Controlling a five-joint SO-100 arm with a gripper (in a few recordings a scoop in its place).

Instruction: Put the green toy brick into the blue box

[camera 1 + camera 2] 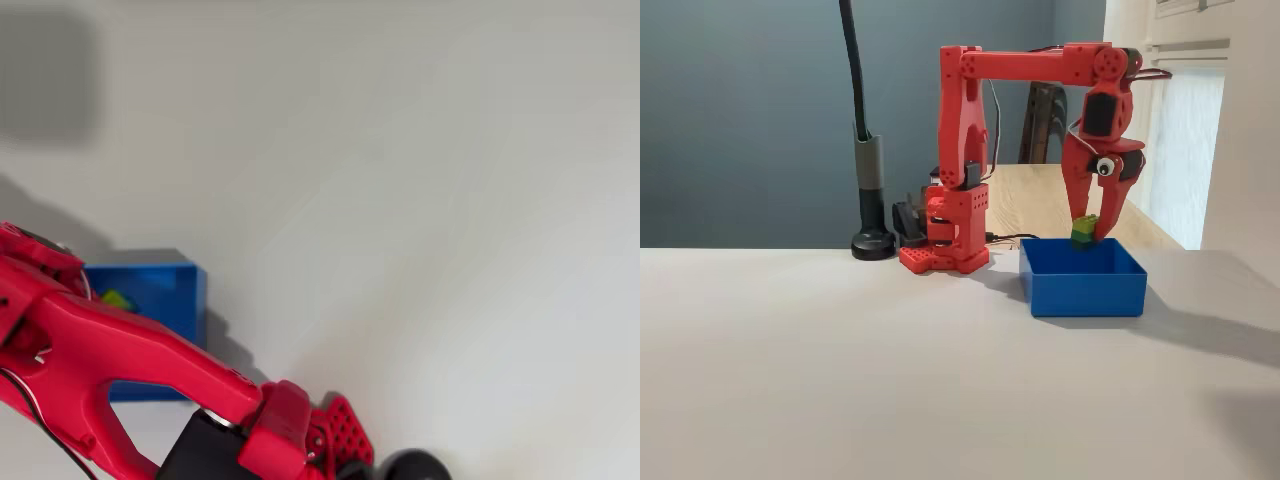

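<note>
green toy brick (1085, 229) pinched between fingers (1081, 205), above blue box (1086, 282)

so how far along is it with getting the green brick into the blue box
Done: pickup and carry. In the fixed view the gripper is shut on the green toy brick and hangs over the blue box. In hand: the brick sits at about rim height, held. The overhead view shows a bit of green over the box. Left: open the fingers and pull the arm away.

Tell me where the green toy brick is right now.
In the fixed view the green toy brick sits pinched in the red hand, just above the blue box near its back wall, right of the arm's base.
</note>
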